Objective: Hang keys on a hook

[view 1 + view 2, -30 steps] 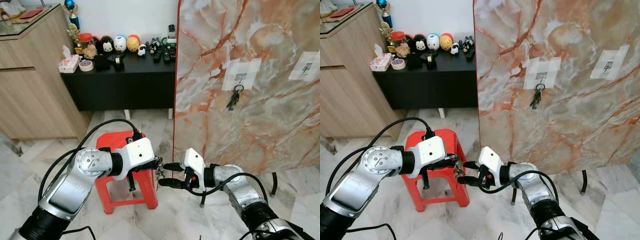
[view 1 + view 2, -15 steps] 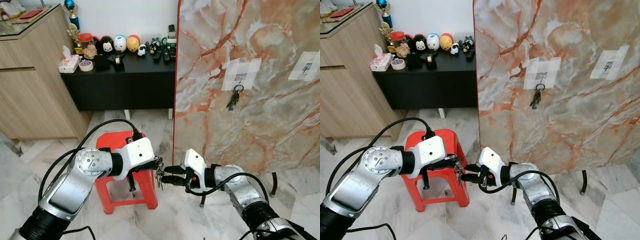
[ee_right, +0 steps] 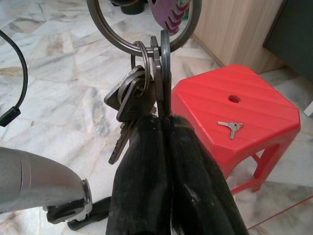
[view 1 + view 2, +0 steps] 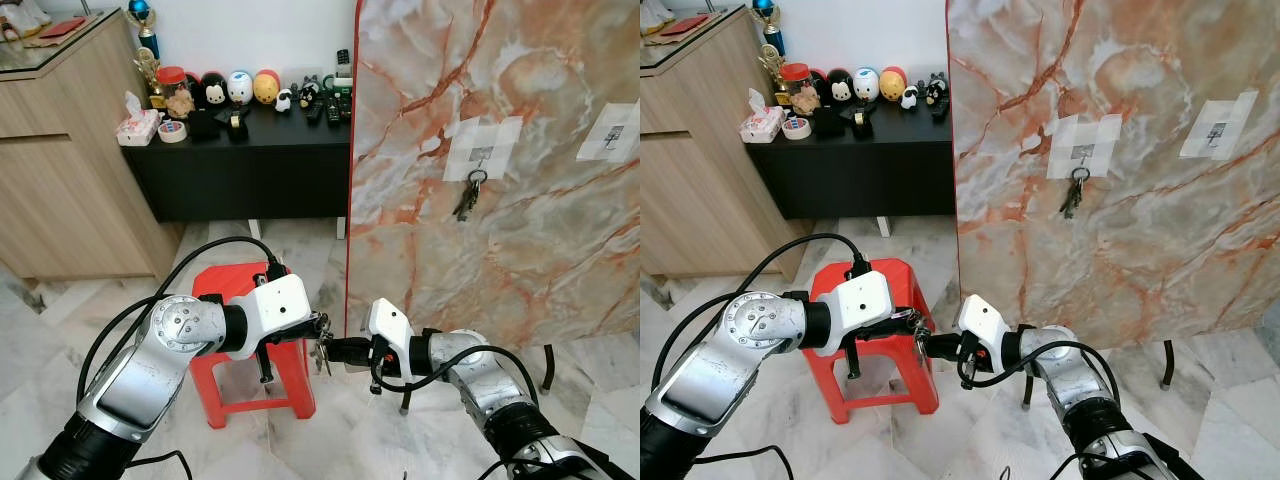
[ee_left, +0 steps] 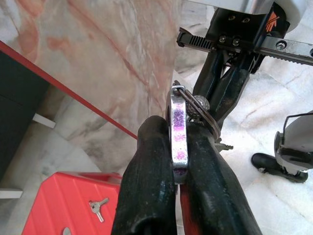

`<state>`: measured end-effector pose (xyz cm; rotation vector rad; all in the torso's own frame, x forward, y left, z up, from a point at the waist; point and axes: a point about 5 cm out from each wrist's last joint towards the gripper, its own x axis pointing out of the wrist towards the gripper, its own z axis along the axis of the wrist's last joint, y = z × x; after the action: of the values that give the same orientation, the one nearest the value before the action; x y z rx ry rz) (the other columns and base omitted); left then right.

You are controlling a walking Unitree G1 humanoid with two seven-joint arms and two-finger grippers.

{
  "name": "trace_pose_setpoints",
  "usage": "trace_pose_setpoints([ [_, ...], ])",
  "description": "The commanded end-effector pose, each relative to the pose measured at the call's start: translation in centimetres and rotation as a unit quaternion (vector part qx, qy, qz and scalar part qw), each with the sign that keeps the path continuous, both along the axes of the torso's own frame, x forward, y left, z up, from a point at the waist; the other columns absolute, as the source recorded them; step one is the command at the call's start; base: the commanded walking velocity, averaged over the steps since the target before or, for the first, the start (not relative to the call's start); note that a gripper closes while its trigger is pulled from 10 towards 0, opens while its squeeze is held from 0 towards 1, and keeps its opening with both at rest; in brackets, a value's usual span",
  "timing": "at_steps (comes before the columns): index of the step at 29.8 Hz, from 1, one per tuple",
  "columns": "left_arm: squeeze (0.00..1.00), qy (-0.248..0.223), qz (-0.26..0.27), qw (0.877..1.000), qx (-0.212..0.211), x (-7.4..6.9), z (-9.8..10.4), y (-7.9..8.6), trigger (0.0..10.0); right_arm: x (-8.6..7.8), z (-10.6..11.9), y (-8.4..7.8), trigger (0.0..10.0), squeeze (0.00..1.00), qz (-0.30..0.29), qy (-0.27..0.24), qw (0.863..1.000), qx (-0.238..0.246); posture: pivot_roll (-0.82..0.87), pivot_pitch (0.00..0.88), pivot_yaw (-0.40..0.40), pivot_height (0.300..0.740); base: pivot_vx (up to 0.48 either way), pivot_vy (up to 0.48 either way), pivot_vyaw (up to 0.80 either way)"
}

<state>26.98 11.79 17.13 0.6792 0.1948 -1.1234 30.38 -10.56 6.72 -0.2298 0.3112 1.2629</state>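
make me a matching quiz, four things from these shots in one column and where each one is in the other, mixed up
Things:
1. key bunch
2. small loose key
3. hanging keys
4. tissue box

Places:
A. on the black cabinet
B. on a hook on the marble panel
C. lying on top of the red stool
D. gripped between the left gripper and the right gripper

Pairs: 1-D, 2-C, 3-B, 4-A
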Motion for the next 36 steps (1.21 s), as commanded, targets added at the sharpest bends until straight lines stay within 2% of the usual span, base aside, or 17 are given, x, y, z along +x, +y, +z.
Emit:
trace_pose_setpoints([
  [1, 0.00, -0.007, -0.011, 1.000, -0.003, -0.1, 0.6, -0.4, 10.0, 0.2, 0.2, -0.2, 0.0, 0.00, -0.001, -0.002, 1.000, -0.005, 0.06, 0.035, 0.018, 0.740, 0.000, 0.000, 0.00],
  [16, 0.00, -0.010, -0.008, 1.000, 0.007, -0.1, 0.3, -0.1, 10.0, 0.5, 0.3, -0.6, 0.0, 0.00, -0.015, -0.009, 1.000, -0.009, 0.05, 0.033, 0.018, 0.740, 0.000, 0.000, 0.00],
  [23, 0.00, -0.031, -0.006, 0.999, 0.022, 0.3, 0.1, 0.1, 10.0, 0.5, 0.2, -1.0, 0.0, 0.00, -0.018, -0.011, 1.000, -0.022, 0.04, 0.024, 0.019, 0.740, 0.000, 0.000, 0.00],
  [24, 0.34, -0.032, -0.005, 0.999, 0.022, 0.4, 0.1, 0.2, 10.0, 0.5, 0.1, -1.1, 0.0, 0.00, -0.018, -0.011, 0.999, -0.024, 0.04, 0.024, 0.019, 0.740, 0.000, 0.000, 0.00],
  [25, 1.00, -0.031, -0.004, 0.999, 0.023, 0.4, 0.1, 0.2, 10.0, 0.5, 0.1, -1.1, 0.0, 0.00, -0.017, -0.011, 0.999, -0.026, 0.04, 0.022, 0.019, 0.740, 0.000, 0.000, 0.00],
  [33, 1.00, -0.028, 0.002, 0.999, 0.038, 0.5, -0.7, 0.7, 10.0, 0.4, -0.1, -1.5, 0.0, 0.00, -0.011, -0.008, 0.999, -0.041, 0.04, 0.021, 0.018, 0.740, 0.000, 0.000, 0.00],
  [36, 1.00, -0.025, 0.012, 0.998, 0.061, 0.7, -1.5, 1.4, 10.0, 0.3, -0.3, -1.7, 0.0, 0.00, -0.008, -0.005, 0.999, -0.052, 0.04, 0.021, 0.018, 0.740, 0.000, 0.000, 0.00],
])
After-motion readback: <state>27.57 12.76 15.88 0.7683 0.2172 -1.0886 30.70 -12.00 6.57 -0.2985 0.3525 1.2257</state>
